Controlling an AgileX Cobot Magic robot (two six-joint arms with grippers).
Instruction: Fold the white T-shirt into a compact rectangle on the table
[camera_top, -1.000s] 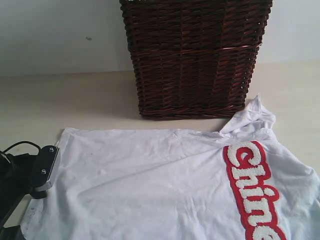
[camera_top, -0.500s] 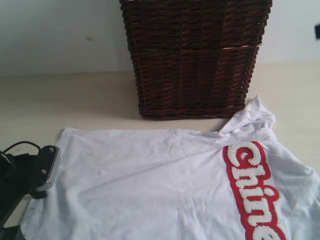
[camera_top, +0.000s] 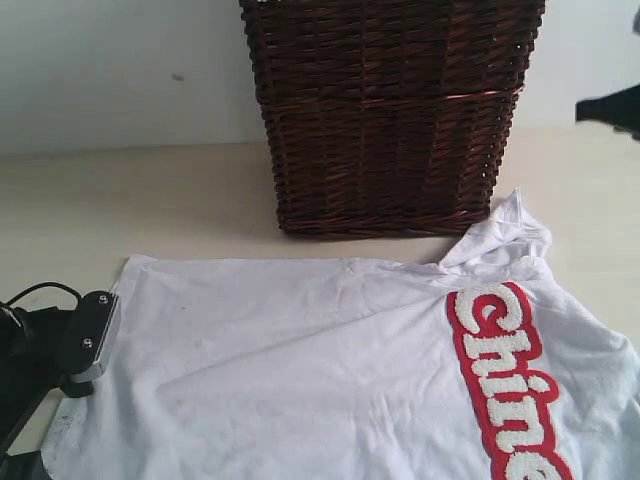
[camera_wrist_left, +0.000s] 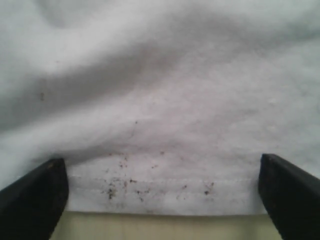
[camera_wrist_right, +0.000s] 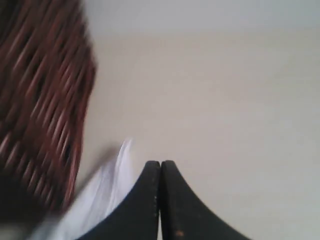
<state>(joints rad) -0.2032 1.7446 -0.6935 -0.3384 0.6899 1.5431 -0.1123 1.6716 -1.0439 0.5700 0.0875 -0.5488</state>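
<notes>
Outward from the tools: the left gripper (camera_wrist_left: 160, 161) stands wide open, its dark fingers (camera_wrist_left: 35, 200) flanking the speckled hem of the white T-shirt (camera_top: 300, 370) and holding nothing. The right gripper (camera_wrist_right: 160, 167) is closed and empty, over the bare table (camera_top: 130, 195) beside the basket (camera_top: 390, 120). The shirt lies spread on the table before the basket (red-edged lettering (camera_top: 505, 385) toward the right), with one sleeve rumpled near the basket's corner.

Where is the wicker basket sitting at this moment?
In the exterior view the dark wicker basket stands on the table at top centre, in front of the wall, just behind the white T-shirt's far edge.
</notes>
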